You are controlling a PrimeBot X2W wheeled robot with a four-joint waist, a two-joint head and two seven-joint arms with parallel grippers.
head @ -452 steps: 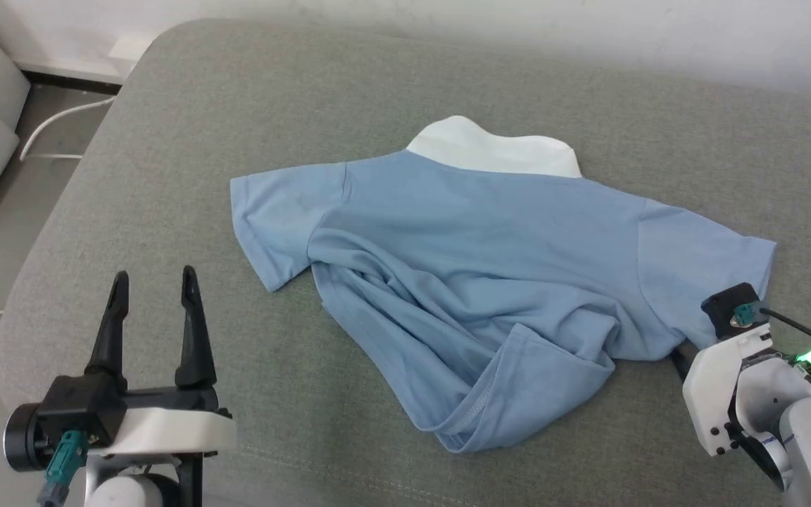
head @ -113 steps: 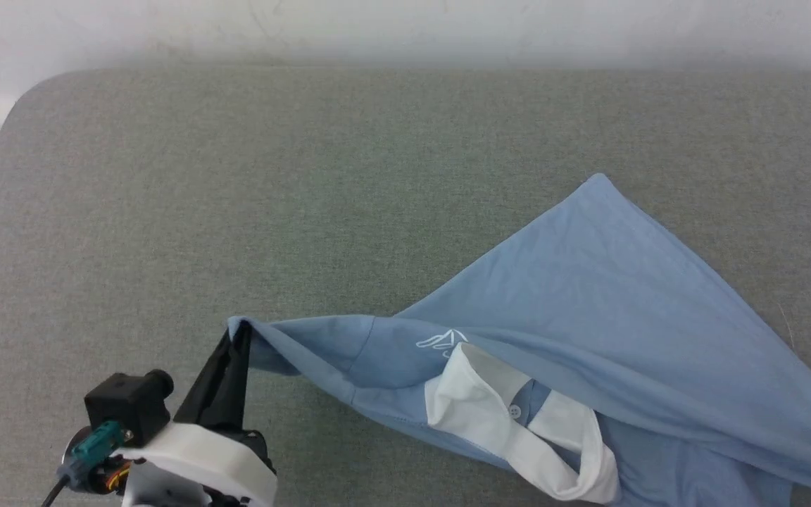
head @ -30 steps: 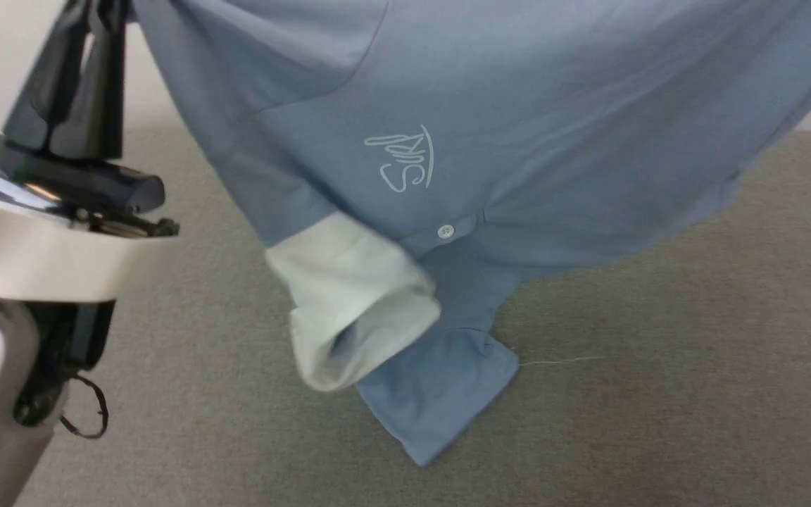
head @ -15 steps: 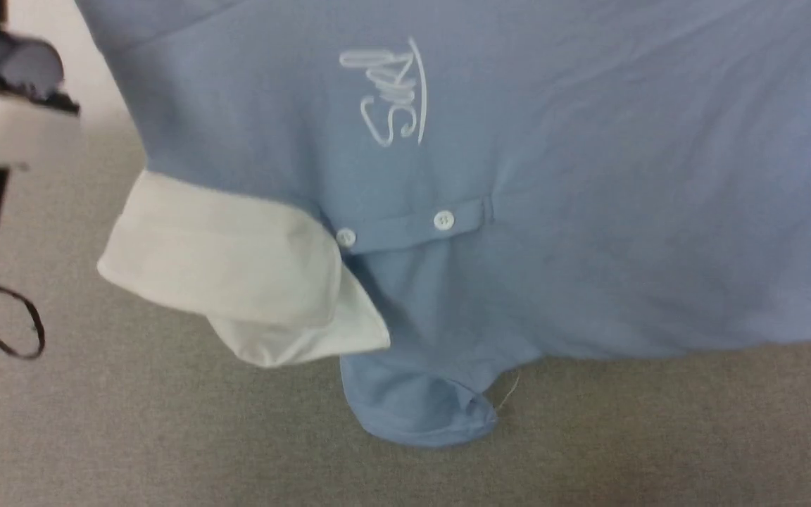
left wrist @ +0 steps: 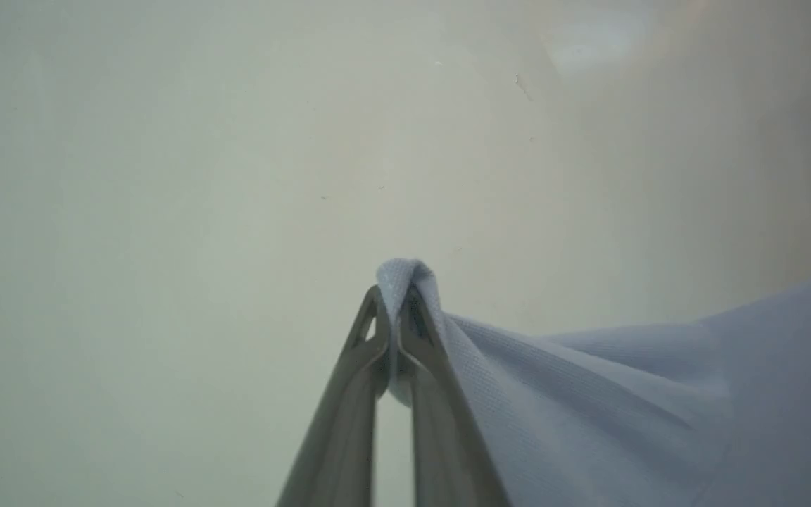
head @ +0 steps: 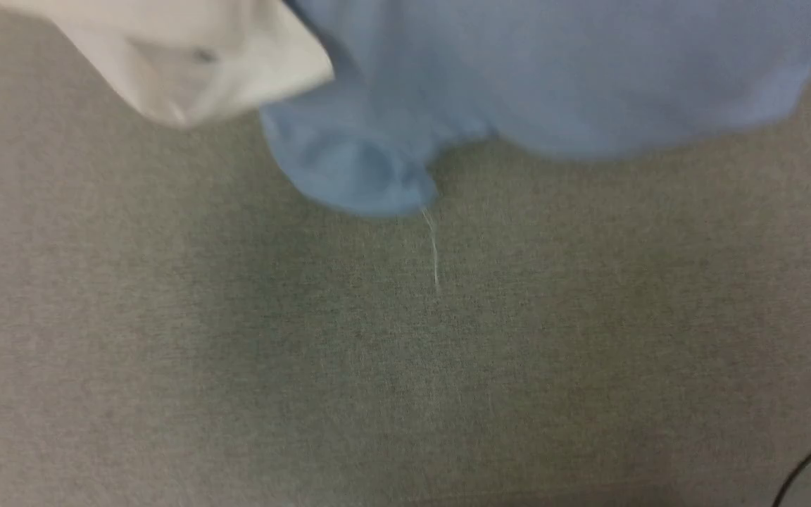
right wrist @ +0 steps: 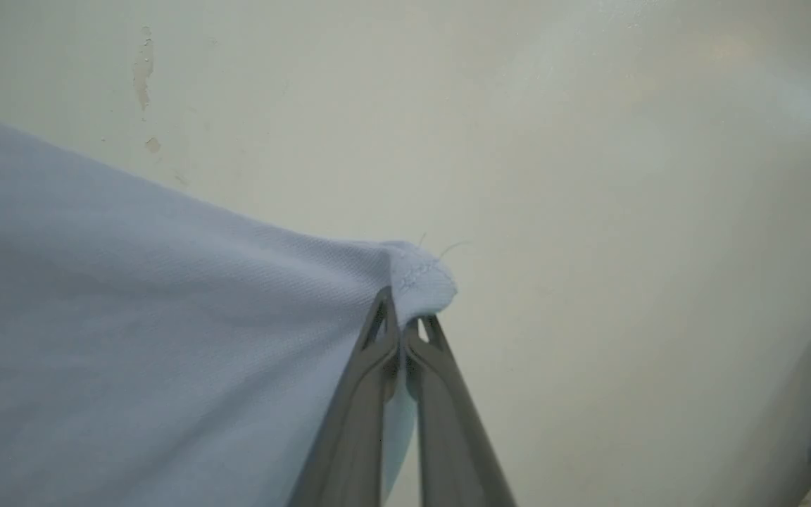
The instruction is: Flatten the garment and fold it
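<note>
My left gripper (left wrist: 395,297) and right gripper (right wrist: 403,315) each clamp a garment (left wrist: 588,394) corner. The head view adds its white collar (head: 187,63) and a trailing thread (head: 434,250).

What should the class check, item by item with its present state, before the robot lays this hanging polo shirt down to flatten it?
1. Grip of the left gripper on the garment: ok, shut on a corner.
2. Grip of the right gripper: ok, shut on another corner.
3. Collar lying flat: not ok, it droops in a fold.
4. Hanging sleeve clear of the grey surface: cannot tell, blurred.
5. Loose thread free of snags: cannot tell.
</note>
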